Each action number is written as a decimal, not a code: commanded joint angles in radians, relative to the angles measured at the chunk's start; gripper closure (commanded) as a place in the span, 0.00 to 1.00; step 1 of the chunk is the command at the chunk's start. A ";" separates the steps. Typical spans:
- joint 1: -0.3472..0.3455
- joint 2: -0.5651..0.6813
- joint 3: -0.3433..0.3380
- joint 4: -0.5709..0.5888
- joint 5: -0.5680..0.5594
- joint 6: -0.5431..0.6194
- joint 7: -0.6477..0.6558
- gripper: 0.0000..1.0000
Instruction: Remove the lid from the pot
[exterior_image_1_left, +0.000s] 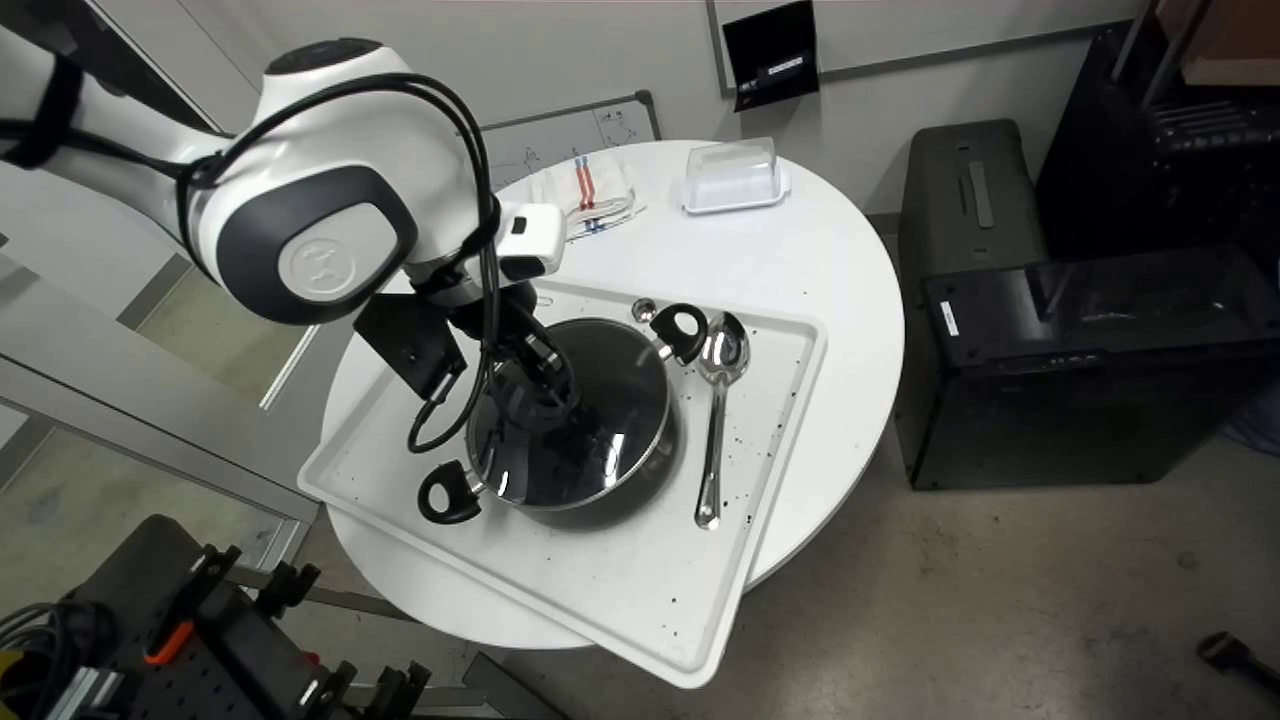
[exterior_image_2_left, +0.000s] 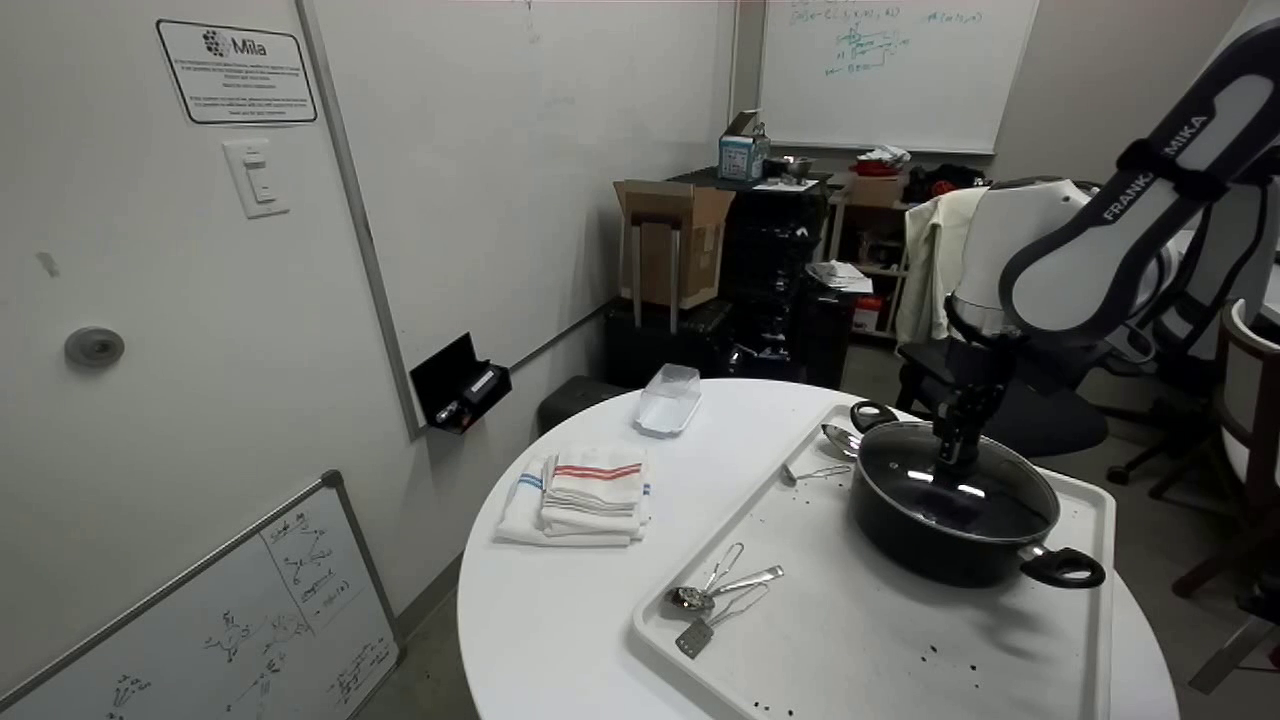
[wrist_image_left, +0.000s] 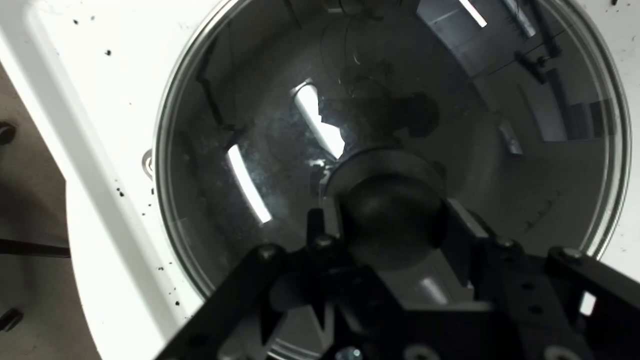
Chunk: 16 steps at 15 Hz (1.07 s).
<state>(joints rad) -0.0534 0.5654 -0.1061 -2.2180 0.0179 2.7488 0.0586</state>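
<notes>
The lid (exterior_image_1_left: 625, 385) is a dark, glossy glass disc with a pale metal rim. It sits on the black pot (exterior_image_2_left: 925, 545), which has two loop handles, in both exterior views. In the wrist view the lid (wrist_image_left: 260, 100) fills most of the picture, with its round dark knob (wrist_image_left: 392, 215) between the fingers. My gripper (wrist_image_left: 395, 220) points down over the lid's middle, and its fingers press on both sides of the knob. The gripper also shows in both exterior views (exterior_image_1_left: 545, 395) (exterior_image_2_left: 958, 450). In the exterior views the gripper hides the knob.
The pot stands on a white rimmed tray (exterior_image_2_left: 850, 640) on a round white table (exterior_image_1_left: 850, 300). A metal spoon (exterior_image_1_left: 715, 430) lies beside the pot. Small metal utensils (exterior_image_2_left: 700, 600) lie in a tray corner. Folded towels (exterior_image_2_left: 600, 490) and a clear-lidded dish (exterior_image_1_left: 735, 175) stand behind the tray.
</notes>
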 joint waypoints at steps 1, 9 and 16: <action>0.008 -0.040 -0.009 -0.019 -0.020 0.010 0.001 0.75; 0.017 -0.126 0.002 -0.062 -0.048 -0.006 -0.014 0.75; 0.082 -0.140 0.037 -0.082 -0.083 -0.024 -0.001 0.75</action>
<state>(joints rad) -0.0082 0.4666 -0.0764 -2.2721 -0.0341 2.7441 0.0543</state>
